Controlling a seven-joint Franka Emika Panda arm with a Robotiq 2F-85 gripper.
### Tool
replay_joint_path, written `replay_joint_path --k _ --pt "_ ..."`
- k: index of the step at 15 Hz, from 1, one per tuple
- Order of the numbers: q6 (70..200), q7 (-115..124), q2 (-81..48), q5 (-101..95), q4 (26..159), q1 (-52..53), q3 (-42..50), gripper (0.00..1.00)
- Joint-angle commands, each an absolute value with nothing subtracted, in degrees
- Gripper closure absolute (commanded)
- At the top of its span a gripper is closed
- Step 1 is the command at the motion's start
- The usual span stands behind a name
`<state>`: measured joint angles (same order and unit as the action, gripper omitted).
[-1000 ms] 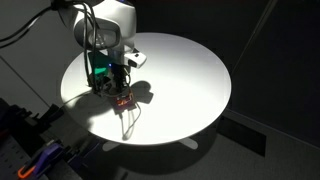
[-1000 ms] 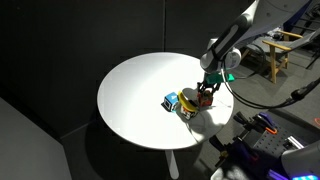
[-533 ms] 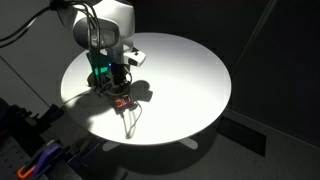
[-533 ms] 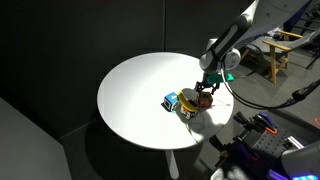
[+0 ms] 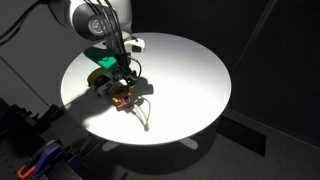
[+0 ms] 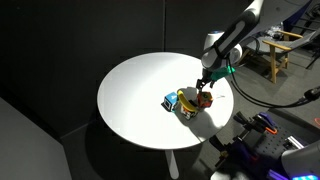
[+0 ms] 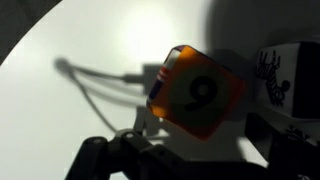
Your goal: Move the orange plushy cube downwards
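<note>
The orange plushy cube [image 7: 195, 92] lies on the round white table [image 5: 180, 70], its orange face with a dark 9 turned to the wrist camera. It also shows in both exterior views [image 5: 122, 99] [image 6: 204, 99]. My gripper [image 5: 123, 85] [image 6: 207, 87] hangs just above the cube. In the wrist view its fingers [image 7: 195, 152] are spread wide at the bottom of the picture, with the cube beyond them and not clamped.
The white toy with black markings lies right beside the cube; part of it shows in the wrist view [image 7: 275, 82]. A cable's shadow crosses the table [image 7: 100, 80]. Equipment stands beyond the table edge [image 6: 265, 140].
The arm has risen off the cube and swung slightly. The cube stays on the table below the gripper.
</note>
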<state>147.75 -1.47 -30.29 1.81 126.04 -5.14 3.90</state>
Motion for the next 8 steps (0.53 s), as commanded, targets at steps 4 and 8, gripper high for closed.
replay_joint_path --k 4,8 --pt "146.0 -4.4 -24.0 -4.8 128.5 -3.8 4.2 0.0" --pt "145.9 -5.1 -21.8 -7.6 129.6 -2.5 3.8 0.0"
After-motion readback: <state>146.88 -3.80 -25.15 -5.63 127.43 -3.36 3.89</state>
